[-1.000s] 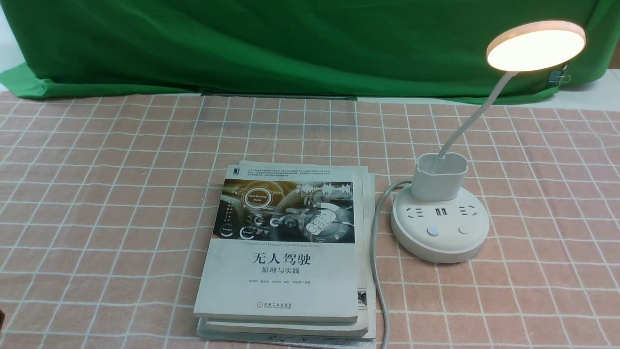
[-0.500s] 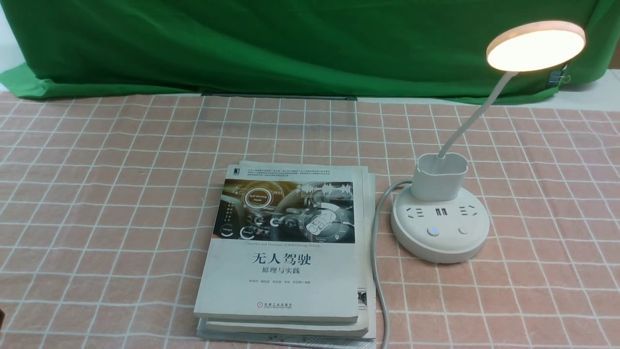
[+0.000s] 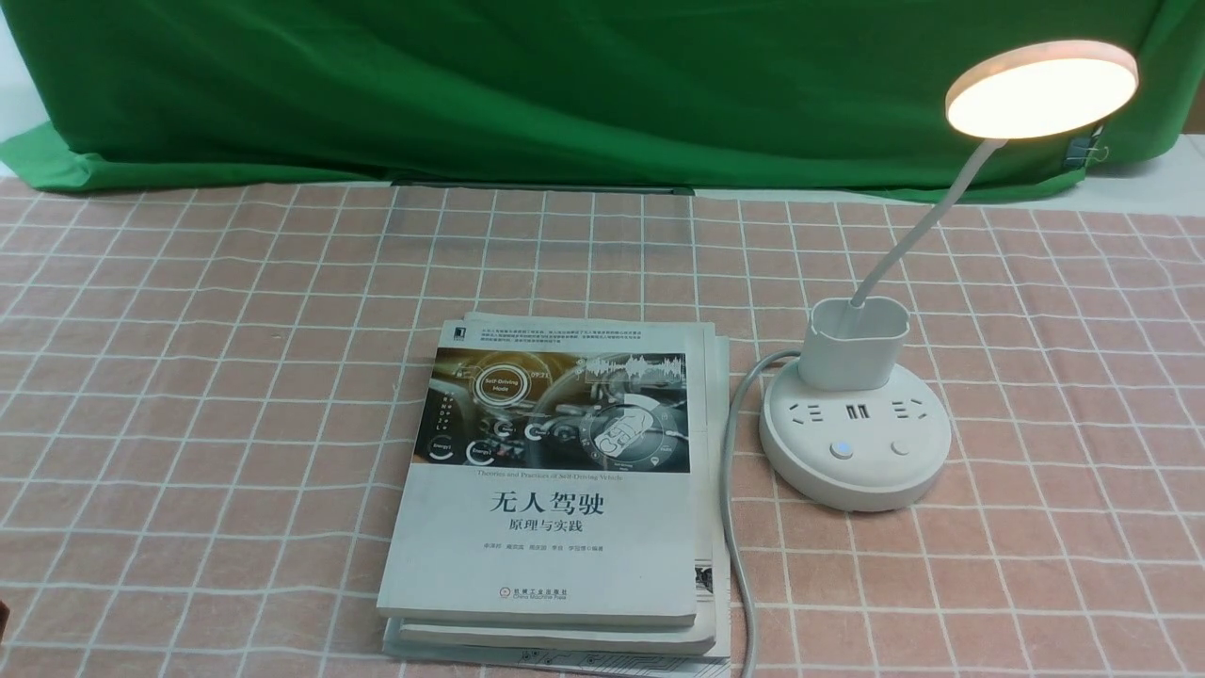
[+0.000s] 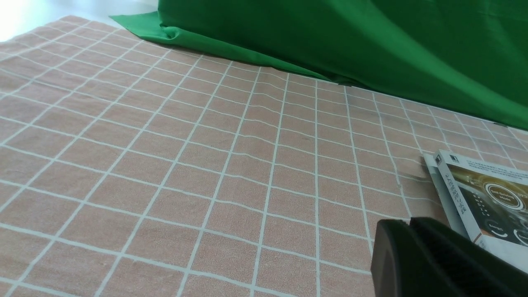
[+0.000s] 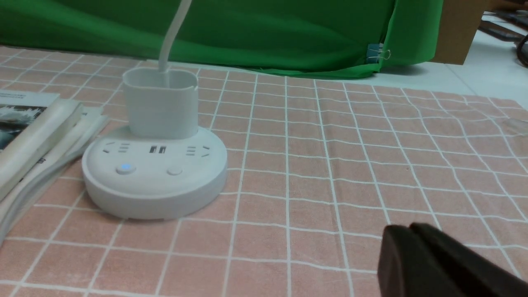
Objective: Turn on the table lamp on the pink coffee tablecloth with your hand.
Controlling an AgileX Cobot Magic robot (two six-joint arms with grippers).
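Note:
The white table lamp [image 3: 855, 438] stands on the pink coffee tablecloth [image 3: 235, 358] at the right. Its disc head [image 3: 1041, 87] glows warm white. One base button [image 3: 842, 449] shows a blue light; the other [image 3: 901, 447] is unlit. The base also shows in the right wrist view [image 5: 154, 173]. My right gripper [image 5: 408, 229] is shut and empty, raised over the cloth, well apart from the base. My left gripper [image 4: 408, 222] is shut and empty, raised above the table, nearer me than the books. Neither arm shows in the front view.
A stack of white books [image 3: 555, 490] lies left of the lamp, also in the left wrist view [image 4: 482, 194]. The lamp's grey cable [image 3: 730, 527] runs along the books' right edge. A green backdrop cloth [image 3: 565, 85] hangs at the back.

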